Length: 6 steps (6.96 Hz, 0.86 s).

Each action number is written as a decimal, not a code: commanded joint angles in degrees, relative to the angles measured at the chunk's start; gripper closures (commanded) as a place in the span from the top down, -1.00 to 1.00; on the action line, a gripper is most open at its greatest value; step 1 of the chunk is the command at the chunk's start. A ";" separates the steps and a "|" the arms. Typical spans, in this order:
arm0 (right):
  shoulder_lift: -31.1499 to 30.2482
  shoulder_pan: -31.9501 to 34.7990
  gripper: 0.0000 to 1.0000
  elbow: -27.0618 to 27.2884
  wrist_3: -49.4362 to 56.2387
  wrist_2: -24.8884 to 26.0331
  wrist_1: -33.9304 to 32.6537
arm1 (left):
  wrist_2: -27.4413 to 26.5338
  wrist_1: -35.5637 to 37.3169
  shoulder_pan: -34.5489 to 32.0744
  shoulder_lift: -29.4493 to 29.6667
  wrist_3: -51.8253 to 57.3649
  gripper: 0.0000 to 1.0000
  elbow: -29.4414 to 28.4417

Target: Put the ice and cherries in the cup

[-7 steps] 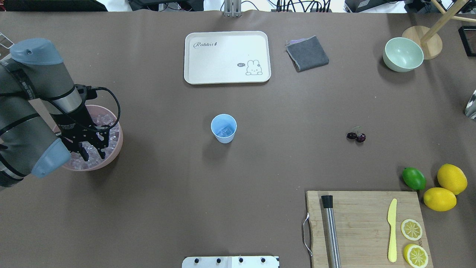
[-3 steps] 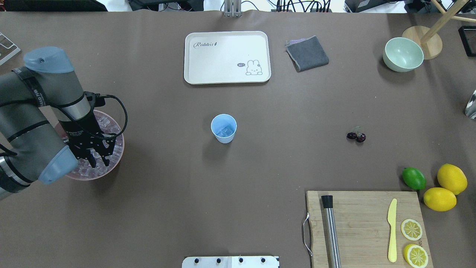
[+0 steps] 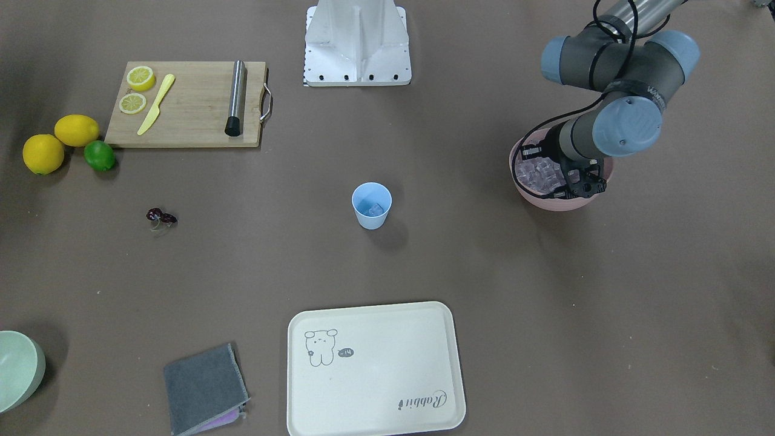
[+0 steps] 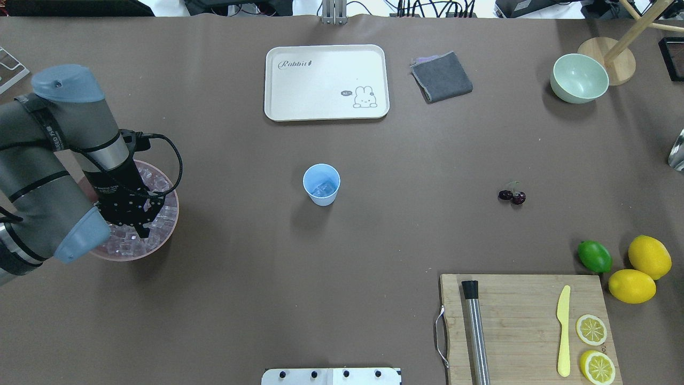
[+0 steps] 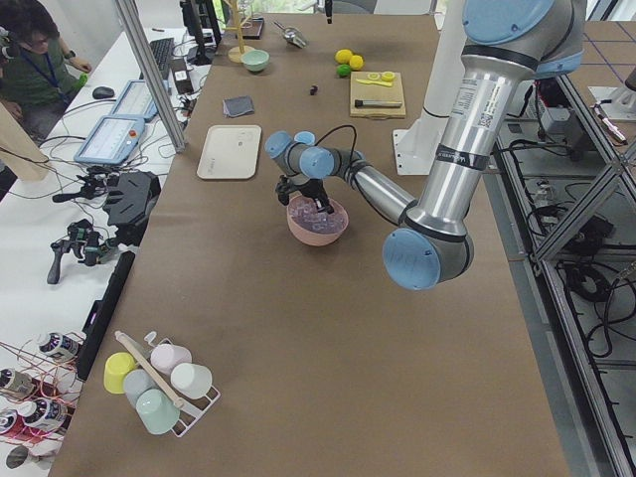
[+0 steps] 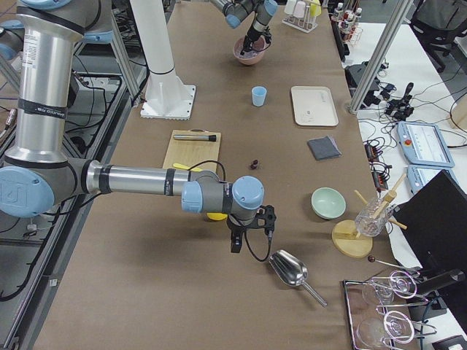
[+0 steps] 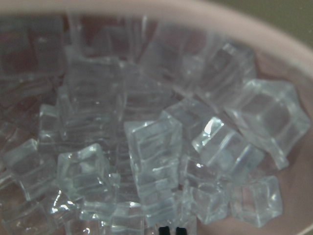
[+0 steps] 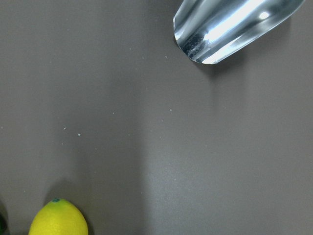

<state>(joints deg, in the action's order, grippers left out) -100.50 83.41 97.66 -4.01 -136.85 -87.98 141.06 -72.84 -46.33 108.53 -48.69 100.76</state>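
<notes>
At the far left, down in the pink bowl (image 4: pixel 140 255): the left gripper (image 4: pixel 142 229), with its tips among the heaped ice (image 4: pixel 124 245). Fingertips (image 7: pixel 165 230) drawn almost together, only a sliver apart, right at the cubes; impossible to tell whether pinching one. Toward the middle, upright and well apart from the bowl: the light blue cup (image 4: pixel 322 200), already with some ice at its bottom. Further right, bare on the brown table (image 4: pixel 406 235): the cherries (image 4: pixel 512 196), dark, stems joined, well apart from the cup, with the lime (image 4: pixel 594 256) further right still. At the table's far right end, seen only from the side: the right gripper (image 6: pixel 235 246), low between a lemon (image 8: pixel 58 218) and a metal scoop (image 6: pixel 288 270); spread wide open.
</notes>
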 commanded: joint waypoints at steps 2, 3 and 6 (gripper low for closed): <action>0.05 0.00 1.00 0.08 0.06 0.00 0.00 | 0.01 0.15 -1.13 0.11 0.09 -1.00 -0.04; 0.05 0.00 1.00 0.08 -0.03 0.00 0.00 | 0.01 0.24 -2.18 0.11 0.52 -1.00 -0.04; 0.05 0.00 1.00 0.08 -0.03 0.00 0.00 | -0.26 0.59 -3.33 0.89 4.04 0.51 -0.13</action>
<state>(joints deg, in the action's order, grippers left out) -100.44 83.41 97.73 -4.04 -136.85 -87.98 140.90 -72.36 -49.49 108.87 -45.24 100.48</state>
